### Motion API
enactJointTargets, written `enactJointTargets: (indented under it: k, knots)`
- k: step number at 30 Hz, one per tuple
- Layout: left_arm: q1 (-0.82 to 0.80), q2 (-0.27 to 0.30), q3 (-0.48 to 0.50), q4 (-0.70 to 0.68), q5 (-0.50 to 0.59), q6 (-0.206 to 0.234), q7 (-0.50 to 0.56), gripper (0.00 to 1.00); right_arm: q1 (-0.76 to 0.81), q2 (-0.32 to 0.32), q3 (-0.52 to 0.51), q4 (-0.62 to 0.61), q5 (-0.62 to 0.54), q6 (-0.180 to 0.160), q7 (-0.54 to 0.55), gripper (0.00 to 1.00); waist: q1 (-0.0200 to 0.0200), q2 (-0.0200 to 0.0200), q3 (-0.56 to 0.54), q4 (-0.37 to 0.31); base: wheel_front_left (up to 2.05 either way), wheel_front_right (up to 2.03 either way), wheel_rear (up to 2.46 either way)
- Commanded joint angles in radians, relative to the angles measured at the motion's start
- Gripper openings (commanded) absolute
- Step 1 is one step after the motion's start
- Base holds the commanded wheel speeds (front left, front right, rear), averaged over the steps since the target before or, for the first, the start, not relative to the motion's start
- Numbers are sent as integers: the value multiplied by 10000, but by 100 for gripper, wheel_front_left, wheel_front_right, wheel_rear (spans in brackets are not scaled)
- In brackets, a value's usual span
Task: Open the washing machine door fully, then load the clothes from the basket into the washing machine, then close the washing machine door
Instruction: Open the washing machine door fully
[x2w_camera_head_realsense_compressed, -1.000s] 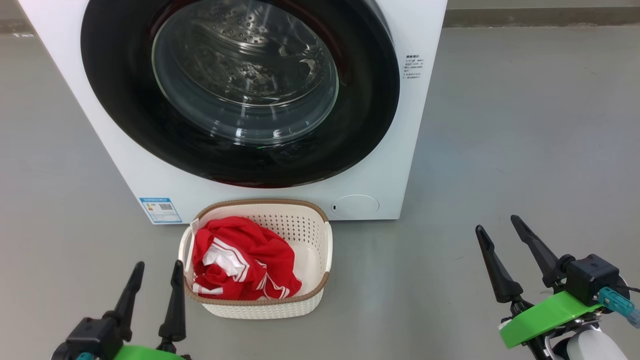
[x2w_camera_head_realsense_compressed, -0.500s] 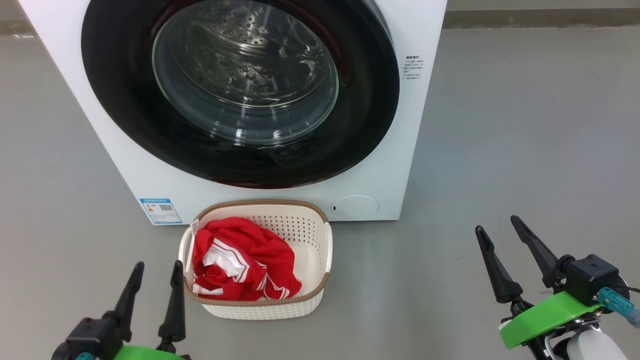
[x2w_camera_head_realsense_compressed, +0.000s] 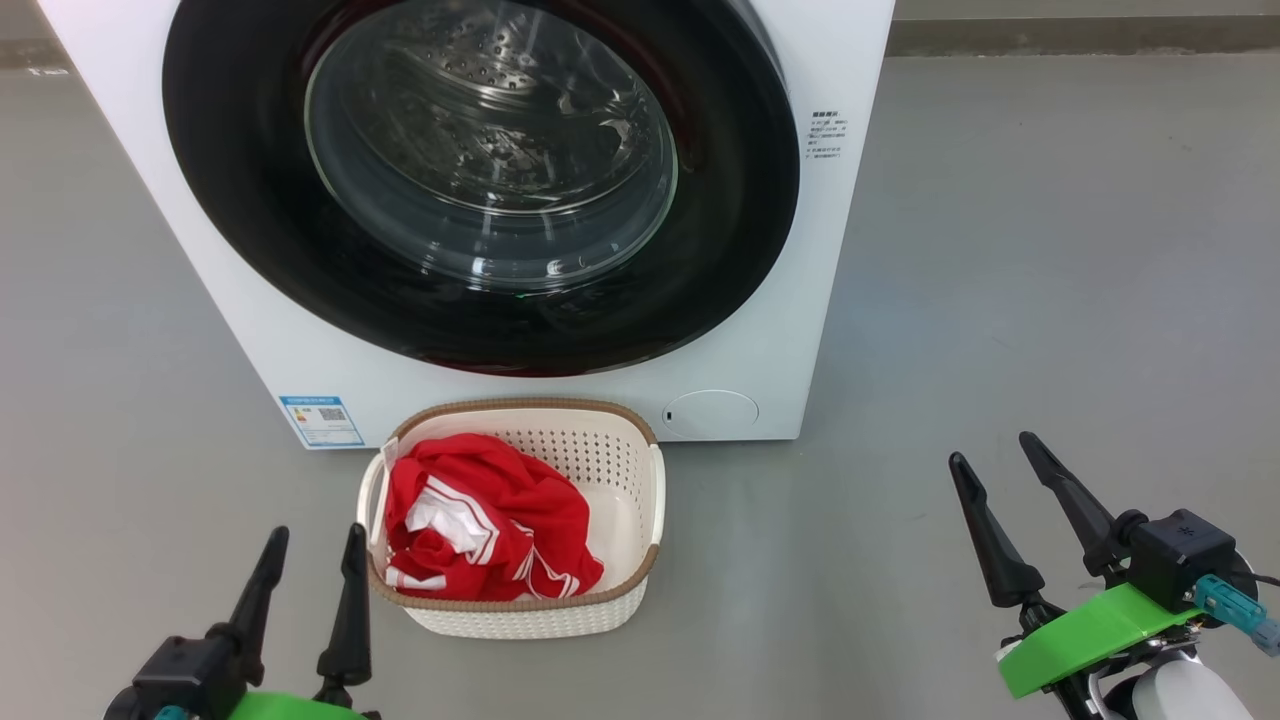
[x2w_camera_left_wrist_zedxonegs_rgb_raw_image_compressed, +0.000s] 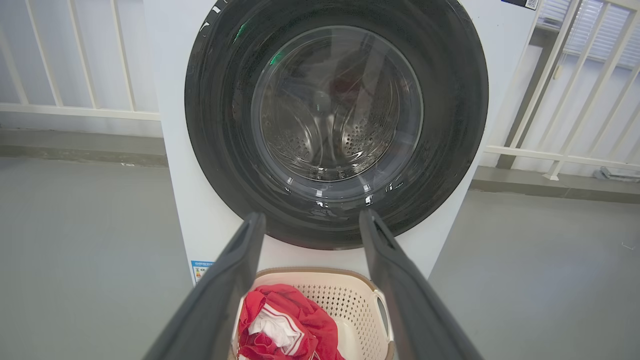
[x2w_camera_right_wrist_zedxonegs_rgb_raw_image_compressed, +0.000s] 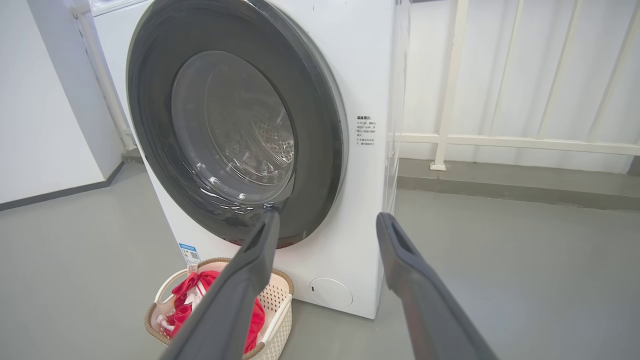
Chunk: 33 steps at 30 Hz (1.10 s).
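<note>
I see the door (x2w_camera_head_realsense_compressed: 250, 200) closed flat against the washer (x2w_camera_head_realsense_compressed: 850, 60), far centre. The basket (x2w_camera_head_realsense_compressed: 530, 615) sits on the floor (x2w_camera_head_realsense_compressed: 1000, 250) just in front of it, with the clothes (x2w_camera_head_realsense_compressed: 480, 520) heaped in its left half. My left gripper (x2w_camera_head_realsense_compressed: 316, 530) hangs just left of the basket, jaws spread and empty. My right gripper (x2w_camera_head_realsense_compressed: 993, 448) is well off to the right, jaws spread too.

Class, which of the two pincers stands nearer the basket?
The left pincer, open beside the basket's left rim; the right pincer stands well apart over the floor.
</note>
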Motion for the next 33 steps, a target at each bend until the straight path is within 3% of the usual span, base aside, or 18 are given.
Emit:
enactJointTargets:
  k: [1, 33]
  knots:
    - [-427, 155, 319, -185, -25, -31, -93, 100, -303, -128, 188, -217, 88, -9, -120, 100, 0, 0, 3, -2, 0, 0, 0]
    - [-568, 74, 547, -367, -141, -31, -93, 100, -765, -376, 94, -186, 376, -9, -120, 100, 0, 0, 378, 108, 0, 0, 0]
